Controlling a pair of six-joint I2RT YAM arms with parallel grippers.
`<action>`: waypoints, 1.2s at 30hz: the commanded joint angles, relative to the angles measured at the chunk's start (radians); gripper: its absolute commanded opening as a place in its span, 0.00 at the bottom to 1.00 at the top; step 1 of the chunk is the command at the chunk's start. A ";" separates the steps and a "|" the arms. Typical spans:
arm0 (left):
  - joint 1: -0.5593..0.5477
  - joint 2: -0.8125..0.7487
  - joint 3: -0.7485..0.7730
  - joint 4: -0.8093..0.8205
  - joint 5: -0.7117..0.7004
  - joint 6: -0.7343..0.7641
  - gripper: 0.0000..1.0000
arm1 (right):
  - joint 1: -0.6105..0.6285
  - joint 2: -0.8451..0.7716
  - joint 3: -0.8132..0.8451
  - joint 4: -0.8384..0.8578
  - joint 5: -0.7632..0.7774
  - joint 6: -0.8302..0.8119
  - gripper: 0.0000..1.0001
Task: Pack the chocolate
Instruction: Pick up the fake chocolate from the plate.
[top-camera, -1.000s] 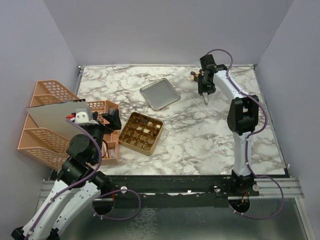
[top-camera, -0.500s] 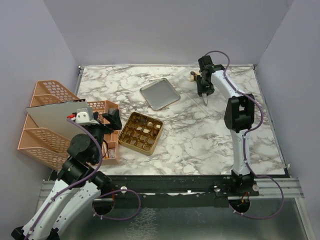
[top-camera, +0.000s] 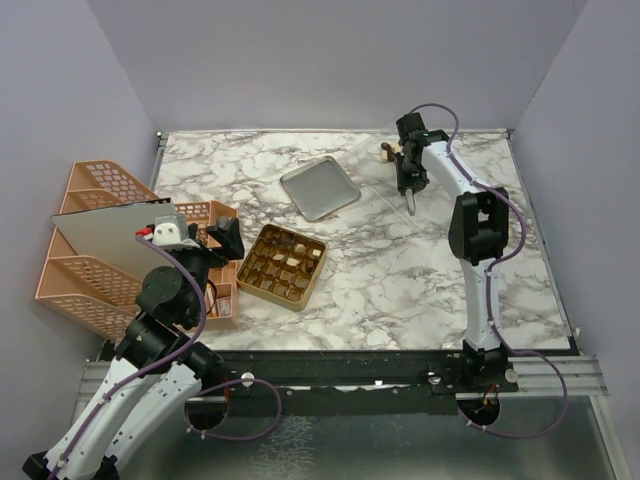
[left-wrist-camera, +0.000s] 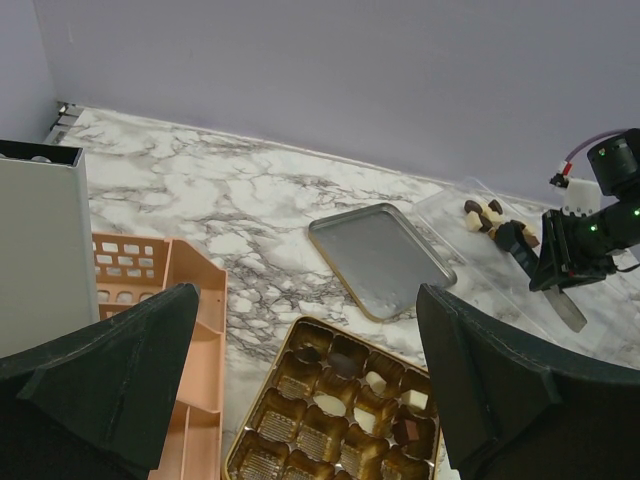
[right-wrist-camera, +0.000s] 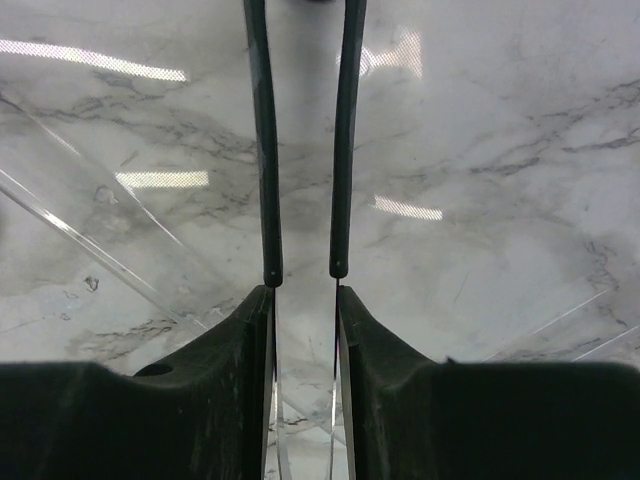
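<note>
Marbled tabletop (top-camera: 400, 270) is carrying a golden-brown gridded tray (top-camera: 268, 296), partly filled, near its left edge. Left gripper (left-wrist-camera: 308, 292), jaws spread, is idling. Right gripper (top-camera: 408, 204), jaws closed on a pair of tongs, is hovering beside brown-and-cream chocolate pieces (left-wrist-camera: 485, 215) at the far edge, likely fetching; next, lowering onto one.

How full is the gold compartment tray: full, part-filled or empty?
Part-filled: the tray holds chocolate pieces in a few compartments; others show bare gold bottoms.
</note>
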 joint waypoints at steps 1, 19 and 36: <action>0.003 -0.002 -0.009 0.018 -0.014 0.006 0.99 | -0.003 -0.075 -0.048 -0.002 -0.027 -0.008 0.25; 0.003 -0.005 -0.007 0.015 -0.020 0.009 0.99 | 0.018 -0.339 -0.287 0.113 -0.223 0.018 0.22; 0.004 0.002 -0.007 0.018 -0.024 0.013 0.99 | 0.270 -0.603 -0.609 0.257 -0.340 0.072 0.22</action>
